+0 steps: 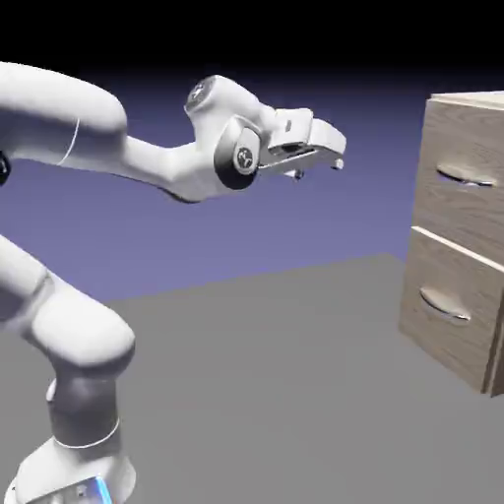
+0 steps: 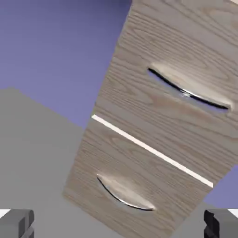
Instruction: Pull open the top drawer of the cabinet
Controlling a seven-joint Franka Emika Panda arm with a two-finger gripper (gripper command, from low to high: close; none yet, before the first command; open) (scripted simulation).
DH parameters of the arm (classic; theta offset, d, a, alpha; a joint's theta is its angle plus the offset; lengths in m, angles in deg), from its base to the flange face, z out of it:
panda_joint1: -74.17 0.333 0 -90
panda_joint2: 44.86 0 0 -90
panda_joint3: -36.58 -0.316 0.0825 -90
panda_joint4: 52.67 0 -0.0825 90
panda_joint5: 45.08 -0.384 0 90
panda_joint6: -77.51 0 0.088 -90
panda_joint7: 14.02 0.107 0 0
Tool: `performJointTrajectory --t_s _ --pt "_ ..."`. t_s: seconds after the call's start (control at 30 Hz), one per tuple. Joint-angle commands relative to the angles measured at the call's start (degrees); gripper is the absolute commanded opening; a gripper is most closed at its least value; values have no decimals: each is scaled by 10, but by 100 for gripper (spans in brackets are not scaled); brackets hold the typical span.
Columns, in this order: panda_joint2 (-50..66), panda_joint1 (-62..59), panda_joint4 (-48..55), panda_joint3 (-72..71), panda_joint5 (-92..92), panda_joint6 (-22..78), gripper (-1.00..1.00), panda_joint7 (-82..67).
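Note:
The cabinet is a light wood-grain box at the exterior view's right edge, with two stacked drawers. Its top drawer carries a curved silver handle; the lower drawer has a like handle. My gripper hangs in the air well to the left of the cabinet, about level with the top drawer, pointing toward it and apart from it. In the hand view the top drawer and its handle lie up right, and both grey fingertips stand far apart with nothing between them.
A grey floor stretches between my base and the cabinet. Behind is a plain blue-violet backdrop. The lower drawer's handle shows low in the hand view.

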Motion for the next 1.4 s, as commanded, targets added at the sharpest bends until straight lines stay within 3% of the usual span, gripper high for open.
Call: performJointTrajectory --t_s 0.0,1.37 --pt "-5 19 9 14 25 5 0 1" --pt "-224 782 396 576 1047 227 0 36"
